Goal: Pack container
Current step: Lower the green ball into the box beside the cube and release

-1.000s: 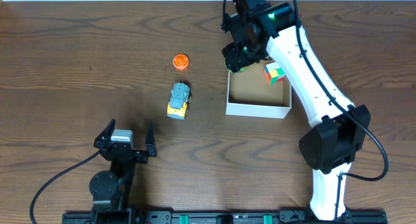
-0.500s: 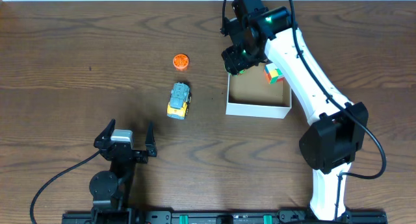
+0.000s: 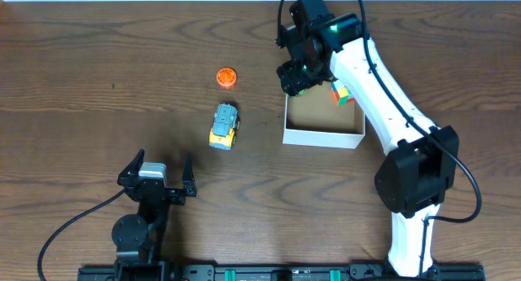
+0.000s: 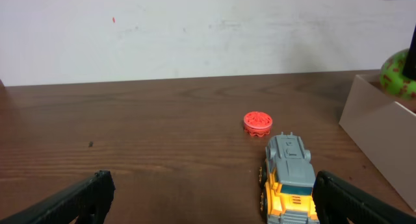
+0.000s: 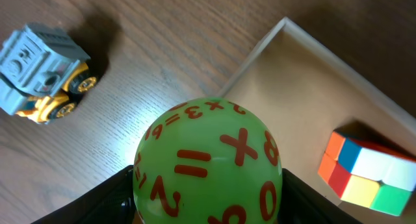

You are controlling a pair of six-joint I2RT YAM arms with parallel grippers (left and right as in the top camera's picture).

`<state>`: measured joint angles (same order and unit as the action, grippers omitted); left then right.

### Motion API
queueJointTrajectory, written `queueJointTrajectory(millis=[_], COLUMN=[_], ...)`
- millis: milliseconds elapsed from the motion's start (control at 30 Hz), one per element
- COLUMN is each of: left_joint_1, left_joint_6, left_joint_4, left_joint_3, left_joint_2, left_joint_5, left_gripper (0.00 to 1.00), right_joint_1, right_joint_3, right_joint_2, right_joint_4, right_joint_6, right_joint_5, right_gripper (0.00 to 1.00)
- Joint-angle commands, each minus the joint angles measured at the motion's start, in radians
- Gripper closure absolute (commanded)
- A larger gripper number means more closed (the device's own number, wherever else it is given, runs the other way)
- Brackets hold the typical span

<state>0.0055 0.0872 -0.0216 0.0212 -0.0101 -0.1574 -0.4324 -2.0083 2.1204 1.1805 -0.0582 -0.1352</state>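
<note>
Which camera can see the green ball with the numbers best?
The right wrist view: the green ball fills the middle, red numbers and signs clear. Overhead, the right gripper hides most of it. The left wrist view catches only part of it at the right edge.

Green ball with red numerals, grey-yellow truck, orange disc, multicoloured cube, white-and-brown container.

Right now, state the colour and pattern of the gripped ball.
Green ball with red numbers and maths signs; clearest in right wrist view.

left gripper — jaws spread, raised | right gripper — jaws clamped, arm outstretched
</note>
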Motion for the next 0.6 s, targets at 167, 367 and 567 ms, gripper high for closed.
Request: queueJointTrajectory(millis=[167,367,567], left_joint_1=[0.002,0.002,0.002], left_joint_6=[0.017,0.018,0.018], left_joint_4=[-0.034,-0.034,-0.034], left_joint_3=[-0.017,-0.017,-0.017], left_joint_2=[0.006,0.006,0.006], left_joint_5=[-0.014,-0.014,-0.014], left_gripper=[0.02,0.02,0.02], right_joint_1=[-0.014,-0.014,-0.014], right_joint_3=[0.019,0.019,0.019], right_joint_2=[0.009,0.009,0.009], right_joint_4=[-0.014,-0.016,-0.025], right_joint_6=[0.013,0.013,0.013], right_joint_5=[-0.001,0.021,0.031], right_gripper=[0.33,0.32,0.31])
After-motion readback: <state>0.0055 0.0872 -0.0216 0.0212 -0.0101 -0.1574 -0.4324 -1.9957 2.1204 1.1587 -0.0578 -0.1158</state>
